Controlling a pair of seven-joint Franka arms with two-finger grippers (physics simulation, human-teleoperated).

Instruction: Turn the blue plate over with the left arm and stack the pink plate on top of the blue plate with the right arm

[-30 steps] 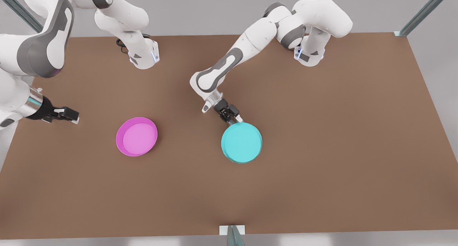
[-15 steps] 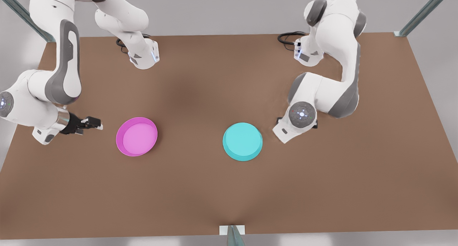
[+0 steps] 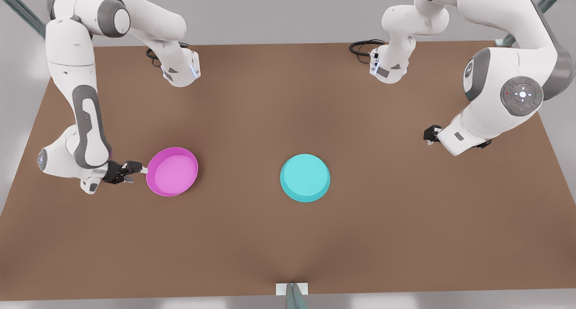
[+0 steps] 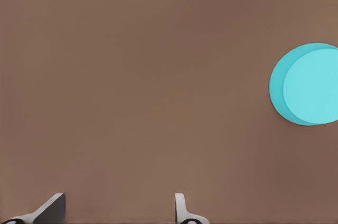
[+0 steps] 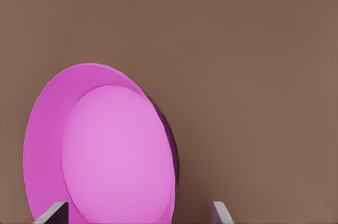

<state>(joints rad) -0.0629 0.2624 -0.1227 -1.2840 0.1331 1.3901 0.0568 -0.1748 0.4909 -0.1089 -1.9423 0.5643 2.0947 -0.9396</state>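
Pink plate (image 3: 172,172) looks light and stiff; our right gripper (image 3: 135,168), fingers apart, should pinch its rim. Left gripper (image 4: 119,211) waits, fingers apart.

White right arm's black two-finger gripper (image 3: 140,169) low, fingers apart; white left arm's black gripper (image 3: 429,134) raised, fingers apart.

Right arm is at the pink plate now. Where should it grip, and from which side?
Grip the raised rim of the pink plate on the front view's left, where the right hand already sits, open. The plate lies rim-up and flat, so that thin upright wall is the one part fingers can straddle.
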